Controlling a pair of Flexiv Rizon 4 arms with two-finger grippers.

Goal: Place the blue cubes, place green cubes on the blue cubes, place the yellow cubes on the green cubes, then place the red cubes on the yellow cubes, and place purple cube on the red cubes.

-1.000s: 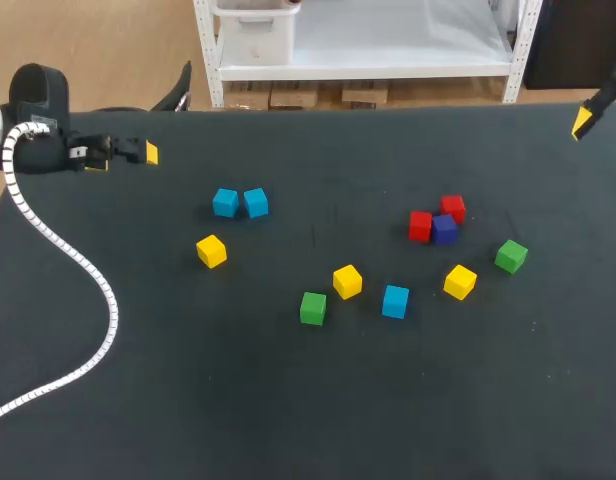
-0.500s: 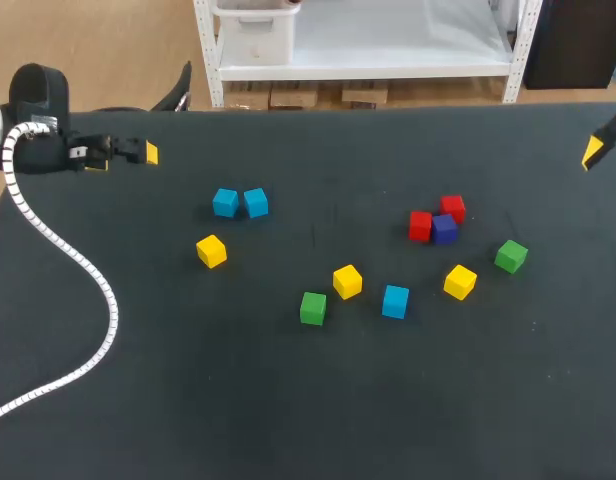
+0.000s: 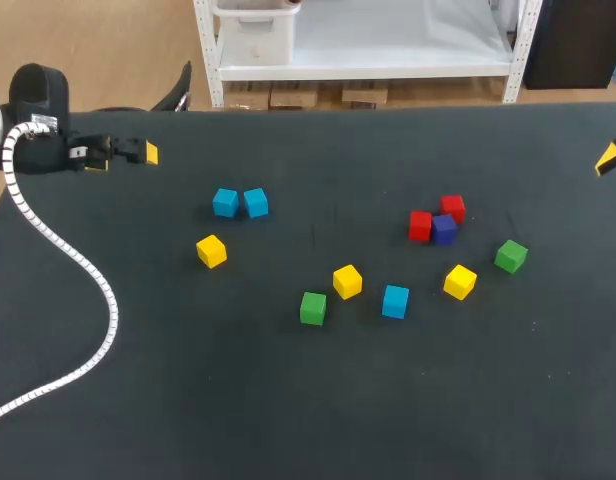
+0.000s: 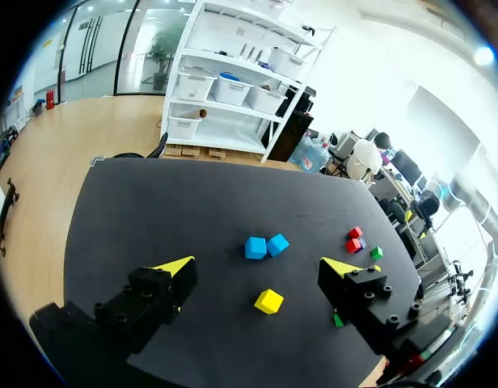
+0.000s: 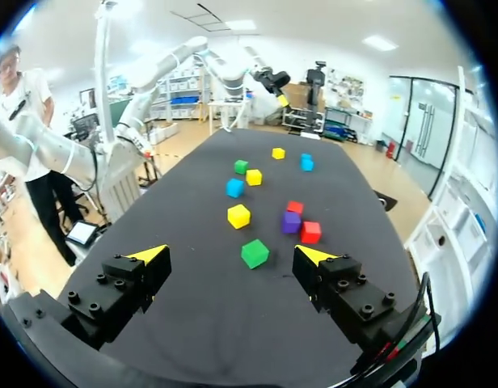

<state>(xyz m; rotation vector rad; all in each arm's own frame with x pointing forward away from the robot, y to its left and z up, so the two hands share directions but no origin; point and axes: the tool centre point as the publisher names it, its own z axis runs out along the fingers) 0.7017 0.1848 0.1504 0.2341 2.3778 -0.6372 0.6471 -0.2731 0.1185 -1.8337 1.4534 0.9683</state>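
Cubes lie scattered on the black table (image 3: 188, 380). Two blue cubes (image 3: 240, 203) touch at the left, and a third blue cube (image 3: 395, 301) sits near the middle. Green cubes (image 3: 313, 308) (image 3: 510, 256), three yellow cubes (image 3: 211, 251) (image 3: 347, 281) (image 3: 460, 282), two red cubes (image 3: 420, 226) (image 3: 452, 208) and a purple cube (image 3: 445, 229) lie around them, with the purple against the reds. My left gripper (image 4: 261, 267) hangs open and empty at the far left edge, short of the blue pair (image 4: 265, 246). My right gripper (image 5: 231, 255) is open and empty at the right edge, with a green cube (image 5: 254, 253) just ahead of it.
A white ribbed cable (image 3: 83, 270) trails from my left arm across the table's left side. Only one yellow fingertip (image 3: 608, 158) of my right gripper shows in the head view.
My right gripper has drifted rightward and nearer, almost out of the head view. The left arm and all cubes have stayed put.
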